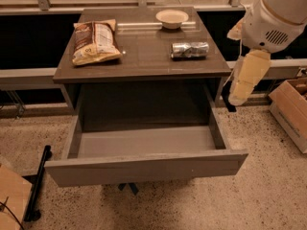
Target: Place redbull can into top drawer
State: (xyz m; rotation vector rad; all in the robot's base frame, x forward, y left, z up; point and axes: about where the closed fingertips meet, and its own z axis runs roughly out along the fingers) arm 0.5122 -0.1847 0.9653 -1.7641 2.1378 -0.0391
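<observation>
The redbull can [190, 50] lies on its side on the right part of the dark cabinet top [144, 63]. The top drawer [144, 143] is pulled wide open toward me, and its grey floor is bare. My arm [268, 23] comes in from the upper right, with a beige gripper finger hanging down beside the cabinet's right edge. My gripper [230, 103] shows as long, open beige fingers below the white wrist. It is to the right of the drawer and the can, and touches neither.
A brown-yellow chip bag [94, 41] lies on the left of the cabinet top. A beige bowl [171, 18] stands at the back. A cardboard box [292, 109] sits on the floor at the right. A black stand [37, 186] is on the floor at the left.
</observation>
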